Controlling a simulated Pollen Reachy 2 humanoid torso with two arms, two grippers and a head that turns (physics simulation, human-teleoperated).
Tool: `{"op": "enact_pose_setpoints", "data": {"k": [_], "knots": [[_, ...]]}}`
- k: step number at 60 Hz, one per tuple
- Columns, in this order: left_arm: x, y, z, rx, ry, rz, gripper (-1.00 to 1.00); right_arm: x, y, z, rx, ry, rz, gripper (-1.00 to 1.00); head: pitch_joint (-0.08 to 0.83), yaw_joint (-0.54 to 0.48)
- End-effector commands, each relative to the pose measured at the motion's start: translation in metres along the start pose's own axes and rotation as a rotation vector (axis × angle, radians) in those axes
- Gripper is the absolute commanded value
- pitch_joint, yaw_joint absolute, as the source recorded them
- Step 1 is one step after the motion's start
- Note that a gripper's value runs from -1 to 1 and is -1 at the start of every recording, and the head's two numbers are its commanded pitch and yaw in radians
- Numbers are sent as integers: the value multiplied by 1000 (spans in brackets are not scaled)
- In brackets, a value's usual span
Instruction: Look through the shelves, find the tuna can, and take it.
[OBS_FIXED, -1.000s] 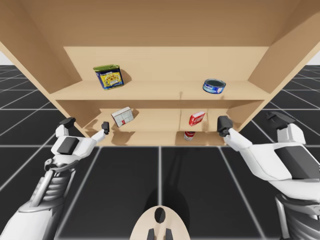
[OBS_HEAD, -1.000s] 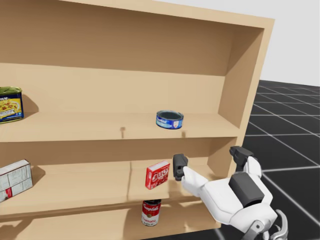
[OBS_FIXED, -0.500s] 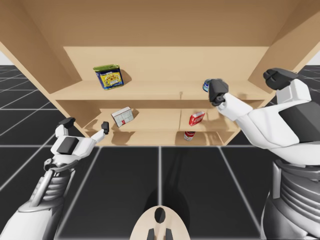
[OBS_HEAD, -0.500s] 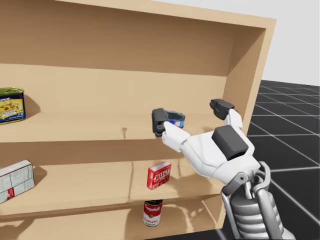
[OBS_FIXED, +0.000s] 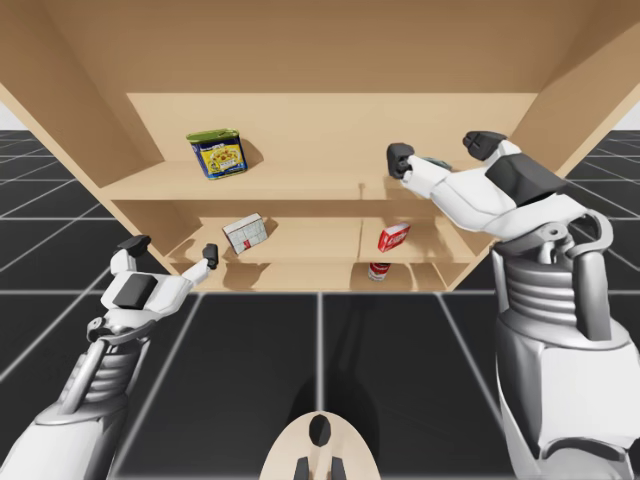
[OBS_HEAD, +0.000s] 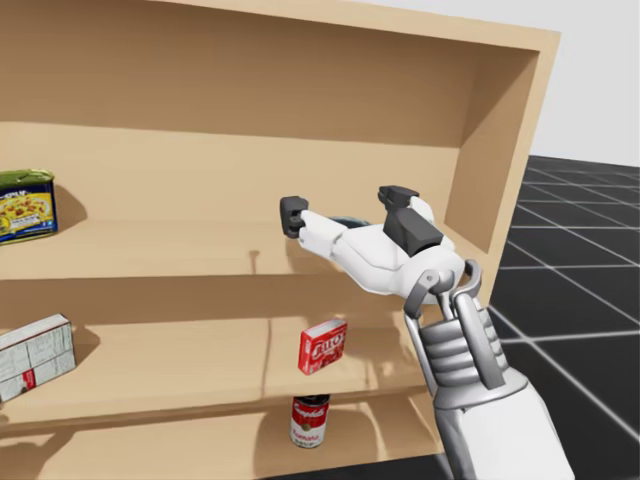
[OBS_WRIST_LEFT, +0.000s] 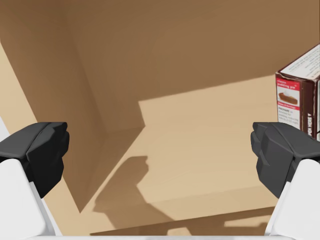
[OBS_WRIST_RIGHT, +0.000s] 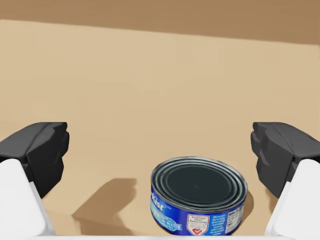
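Tuna can (OBS_WRIST_RIGHT: 198, 200) stands upright on the upper shelf (OBS_WRIST_RIGHT: 100, 75), between the spread fingers of my right gripper (OBS_WRIST_RIGHT: 160, 150), neither touching it. An uneven close could tip it, or shove it toward the rear wall (OBS_WRIST_RIGHT: 150, 10) beyond.

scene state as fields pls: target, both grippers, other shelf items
target: blue tuna can, upright on upper shelf
right gripper: open, can ahead between its fingers, not touched
left gripper: open, facing middle shelf, white box ahead
other items: green-yellow tin upper shelf; red box middle; red-white can bottom
status: can not yet grasped
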Motion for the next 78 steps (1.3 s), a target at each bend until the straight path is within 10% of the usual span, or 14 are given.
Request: {"op": "enact_pose_setpoints", "data": {"k": [1,31,32,33,34,37,78], "knots": [[0,0,0,-1,1,0,-1000,-9,-10,-16,-175,375,-6,-1000,219,-267],[0,-2,1,-10,5,-2,-1000,-35,-14,-24,-134,521,-27,-962,233,-253],[0,-2,1,-10,5,-2,-1000,-36,-14,-24,-136,517,-30,-790,233,-253],[0,-2,1,-10,5,-2,-1000,-36,-14,-23,-140,514,-34,293,235,-253],[0,-2,1,-10,5,-2,-1000,-36,-14,-23,-141,512,-32,726,235,-253],[0,-2,1,-10,5,-2,-1000,-36,-15,-22,-139,506,-37,1000,236,-252],[0,-3,0,-7,4,-4,-1000,13,-2,33,-128,183,-33,1000,242,-245]]}}
